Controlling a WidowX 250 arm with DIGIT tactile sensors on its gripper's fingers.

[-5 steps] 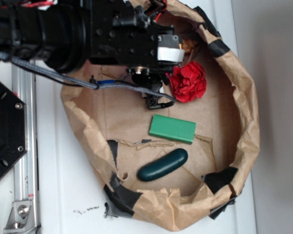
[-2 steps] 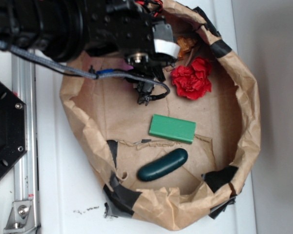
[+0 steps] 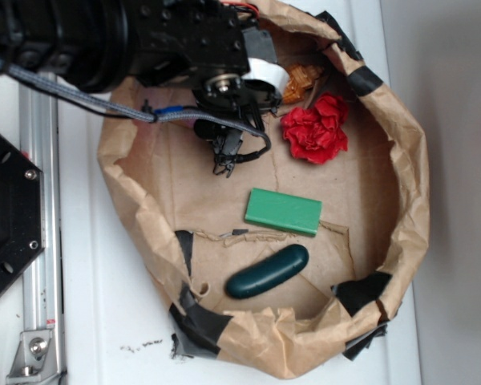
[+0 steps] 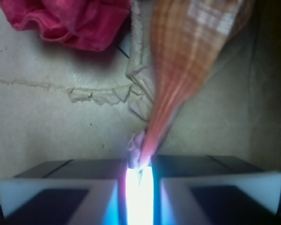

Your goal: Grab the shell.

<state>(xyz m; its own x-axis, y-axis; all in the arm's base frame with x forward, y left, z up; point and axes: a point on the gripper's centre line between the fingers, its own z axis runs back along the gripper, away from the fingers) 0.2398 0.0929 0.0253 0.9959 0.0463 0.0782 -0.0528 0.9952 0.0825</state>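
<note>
Claw [image 4: 139, 180] clenching thin tip of orange-tan ribbed spiral shell [image 4: 187, 61], lying at far rim of brown paper nest [image 3: 401, 160]; shallow pinch risking shell pivoting or slipping free.

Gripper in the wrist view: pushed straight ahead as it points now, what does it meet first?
The shell: its thin tip already sits at the narrow gap between the gripper's fingers. Whether they touch it is unclear.
</note>
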